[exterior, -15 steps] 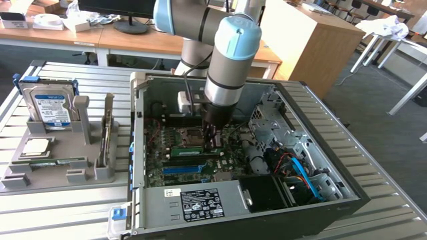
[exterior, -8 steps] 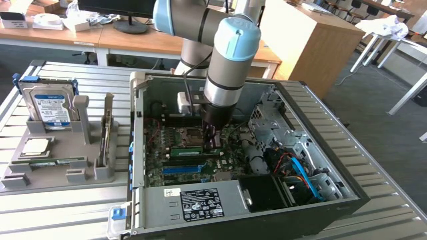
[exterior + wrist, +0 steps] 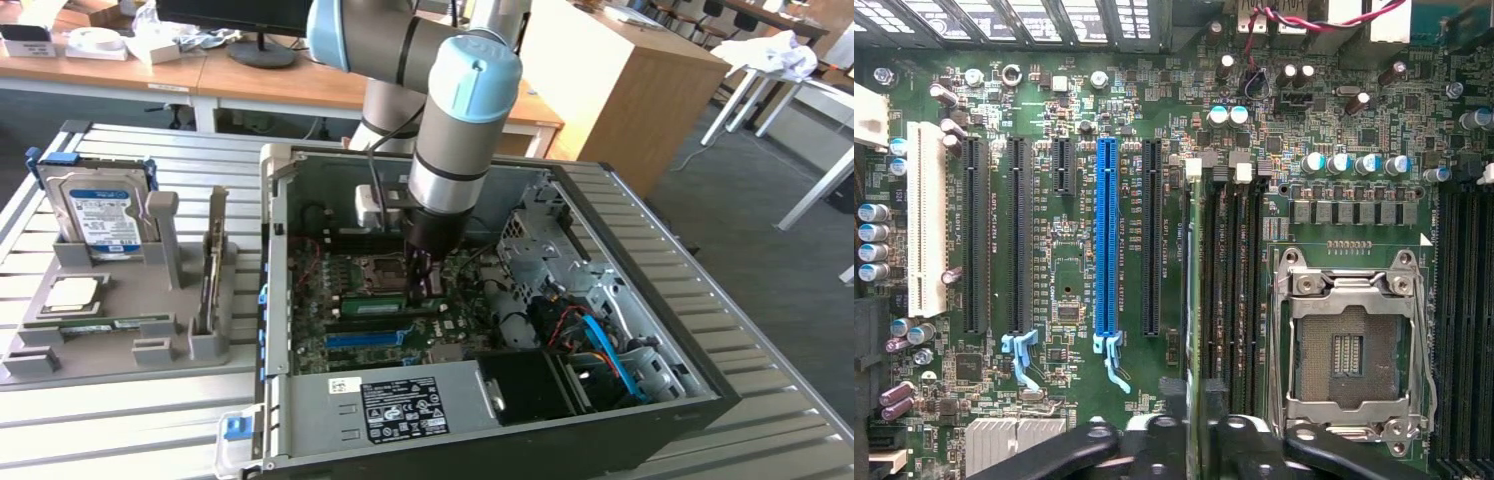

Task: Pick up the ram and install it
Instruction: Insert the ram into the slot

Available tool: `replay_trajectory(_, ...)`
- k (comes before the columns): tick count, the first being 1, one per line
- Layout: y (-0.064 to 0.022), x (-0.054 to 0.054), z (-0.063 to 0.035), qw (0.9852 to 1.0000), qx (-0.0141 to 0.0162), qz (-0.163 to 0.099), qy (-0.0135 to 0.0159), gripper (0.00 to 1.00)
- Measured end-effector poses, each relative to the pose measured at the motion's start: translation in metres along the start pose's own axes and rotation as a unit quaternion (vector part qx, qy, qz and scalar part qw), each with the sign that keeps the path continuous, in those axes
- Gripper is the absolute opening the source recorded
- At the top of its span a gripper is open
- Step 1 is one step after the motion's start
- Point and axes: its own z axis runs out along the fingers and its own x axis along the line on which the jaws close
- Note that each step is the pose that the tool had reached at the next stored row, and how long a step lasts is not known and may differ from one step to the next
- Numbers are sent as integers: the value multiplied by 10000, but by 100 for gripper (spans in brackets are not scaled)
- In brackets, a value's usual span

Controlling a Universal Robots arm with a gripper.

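Pincer (image 3: pixel 1195 448) clamps thin green ram (image 3: pixel 1193 280) edge-on.

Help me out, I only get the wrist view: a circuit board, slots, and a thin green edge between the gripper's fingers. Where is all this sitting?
Observer: Inside an open computer case lying on a slatted metal table. The arm reaches down into it from above.
Operator: What does that green edge look like from the side?
Observer: It's a long green stick, the ram, held by the gripper down close to the board.
Operator: Are there any other parts around?
Observer: Yes, a grey tray on the exterior view's left holds a hard drive and a silver CPU chip.
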Motion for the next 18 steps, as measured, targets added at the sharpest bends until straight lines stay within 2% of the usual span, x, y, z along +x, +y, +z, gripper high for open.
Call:
replay_trajectory(1, 0, 0, 0, 10000, 0, 0, 0, 19)
replay_trajectory(2, 0, 0, 0, 10000, 0, 0, 0, 25)
replay_trajectory(10, 0, 0, -12, 10000, 0, 0, 0, 25)
replay_trajectory(18, -3, -4, -191, 10000, 0, 0, 2, 25)
